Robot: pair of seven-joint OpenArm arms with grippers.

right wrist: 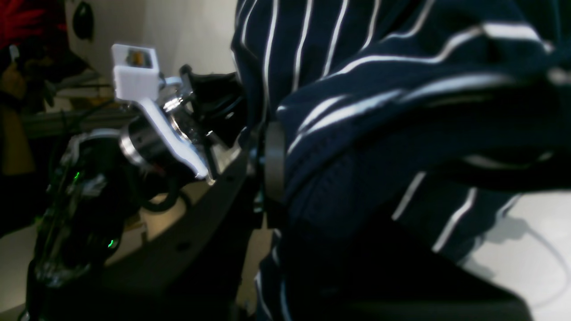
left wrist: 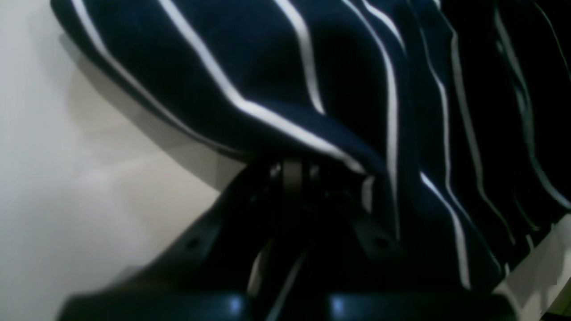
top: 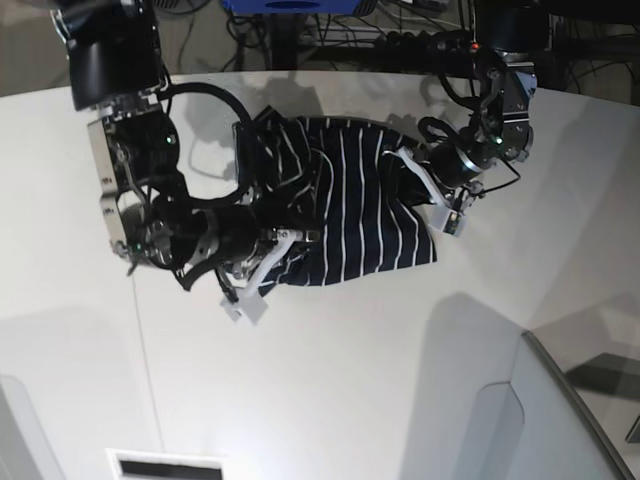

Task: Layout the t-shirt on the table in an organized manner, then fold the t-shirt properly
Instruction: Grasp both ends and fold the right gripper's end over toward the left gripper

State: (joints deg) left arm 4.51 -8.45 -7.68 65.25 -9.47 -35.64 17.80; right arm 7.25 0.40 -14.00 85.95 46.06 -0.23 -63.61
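The t-shirt [top: 345,205] is lying bunched at the table's [top: 400,380] twelve o'clock side, stretched between both arms. The left gripper [top: 405,172] is pinching fabric at the shirt's three o'clock edge, jaws pressed together on the cloth. The right gripper [top: 275,240] is clamping a fold at the eight o'clock corner. The risk, as I judge it: both are gripping several layers, so pulling apart may be dragging the bunch instead of spreading it, or cloth may be slipping free.
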